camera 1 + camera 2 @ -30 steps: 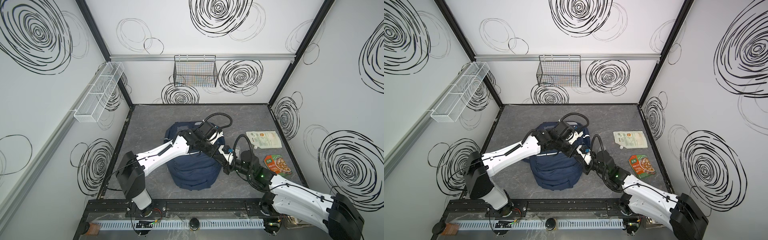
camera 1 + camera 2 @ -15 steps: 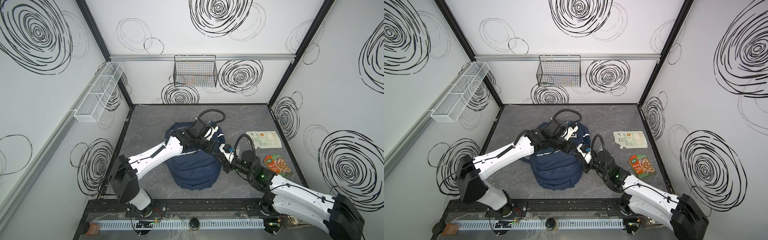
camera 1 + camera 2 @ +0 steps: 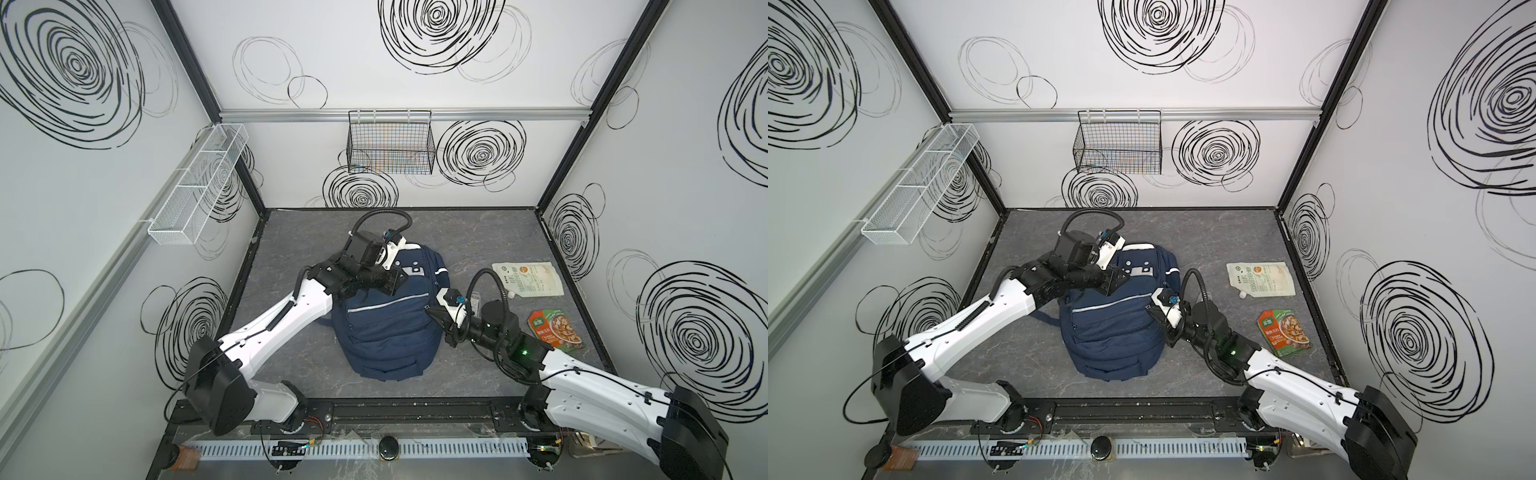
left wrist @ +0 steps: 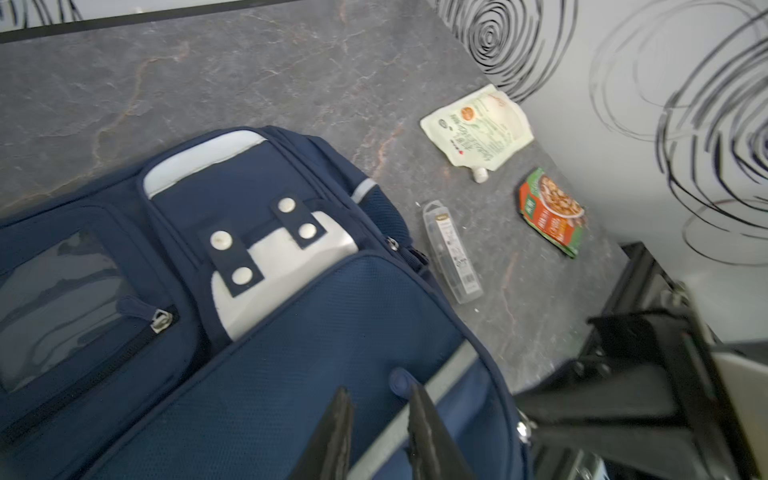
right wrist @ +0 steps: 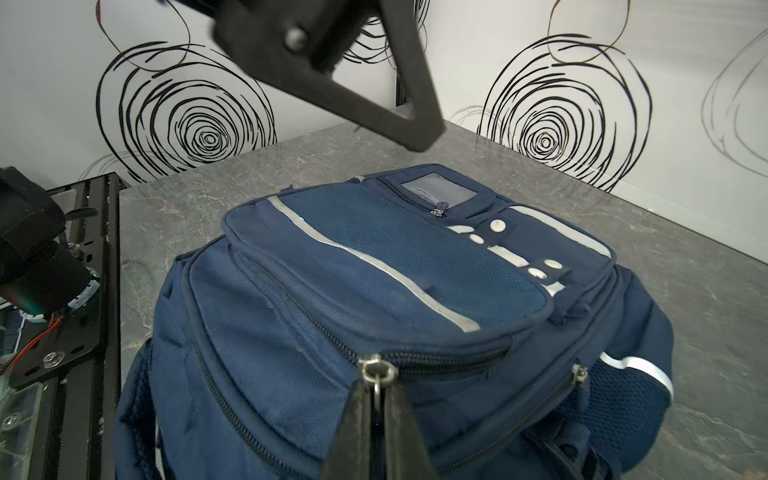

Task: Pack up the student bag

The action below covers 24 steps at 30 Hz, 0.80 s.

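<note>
The student bag is laid flat near the middle of the table, with its front pockets turned up. The zipper pull on the bag's right edge is pinched between the closed fingers of the right gripper.

Since the soft fabric appears to be gripped nowhere else, the whole bag is likely to be dragged to the right once the pull is drawn, rather than the zipper being run along its track. The small metal ring could also be lost from so thin a pinch. The clear plastic case, lying just beside the bag's right side, could be knocked by the right arm or by a shifting bag. The white spouted pouch and the red and green packet are seen farther right, not yet packed.

The left arm is stretched from the near left across the bag's far half. The left gripper is held close over the fabric beside a reflective stripe, its jaws narrowly parted with nothing between them. The right arm is reached in low from the near right, its wrist pointed left at the bag.
</note>
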{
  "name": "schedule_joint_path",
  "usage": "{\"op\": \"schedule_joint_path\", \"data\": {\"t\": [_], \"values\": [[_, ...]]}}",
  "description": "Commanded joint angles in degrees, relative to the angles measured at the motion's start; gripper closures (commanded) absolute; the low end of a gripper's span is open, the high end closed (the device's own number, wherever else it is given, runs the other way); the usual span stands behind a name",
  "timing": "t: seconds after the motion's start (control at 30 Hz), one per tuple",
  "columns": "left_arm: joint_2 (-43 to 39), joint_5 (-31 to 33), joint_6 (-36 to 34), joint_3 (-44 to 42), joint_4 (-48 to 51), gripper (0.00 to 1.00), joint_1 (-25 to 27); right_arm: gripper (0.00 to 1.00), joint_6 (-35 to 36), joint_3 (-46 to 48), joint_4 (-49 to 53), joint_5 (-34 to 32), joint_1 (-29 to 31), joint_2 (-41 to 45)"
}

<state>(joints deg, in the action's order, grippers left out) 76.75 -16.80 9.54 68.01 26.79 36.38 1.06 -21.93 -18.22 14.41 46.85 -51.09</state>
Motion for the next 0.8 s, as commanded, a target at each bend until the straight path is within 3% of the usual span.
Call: {"op": "schedule_joint_path", "data": {"t": [0.0, 0.1, 0.23, 0.37, 0.4, 0.47, 0.5, 0.77], "values": [[-4.0, -5.2, -14.8, -2.9, 5.5, 0.65, 2.1, 1.0, 0.1, -2.5, -6.6, -0.9, -0.3, 2.9], [-5.9, -3.3, -21.8, -6.4, 7.0, 0.61, 4.8, 1.0, -0.5, -2.6, -7.0, 0.0, -1.0, 2.9], [-7.0, 2.0, -25.8, -9.9, 5.8, 0.61, 7.0, 1.0, -0.6, -3.1, -6.4, 0.6, -1.2, 3.0], [-5.6, 2.0, -26.7, -11.1, 5.9, 0.74, 7.0, 1.0, -0.6, -3.2, -5.7, 0.3, -1.2, 3.4], [-5.0, 1.9, -26.6, -11.3, 5.9, 0.77, 7.0, 1.0, -0.6, -3.1, -5.7, 0.2, -1.2, 3.5], [-4.4, 2.8, -25.5, -11.6, 4.9, 0.98, 7.0, 1.0, -0.8, -3.2, -5.6, 0.1, -1.2, 3.5], [-4.1, 3.5, -24.3, -11.5, 4.3, 1.0, 7.0, 1.0, -0.8, -3.2, -5.6, 0.2, -1.2, 3.6], [-5.8, 0.5, -15.8, -9.7, -2.2, 1.0, 5.4, 1.0, -1.1, -3.2, -6.6, 3.7, -1.1, 2.1]]}}
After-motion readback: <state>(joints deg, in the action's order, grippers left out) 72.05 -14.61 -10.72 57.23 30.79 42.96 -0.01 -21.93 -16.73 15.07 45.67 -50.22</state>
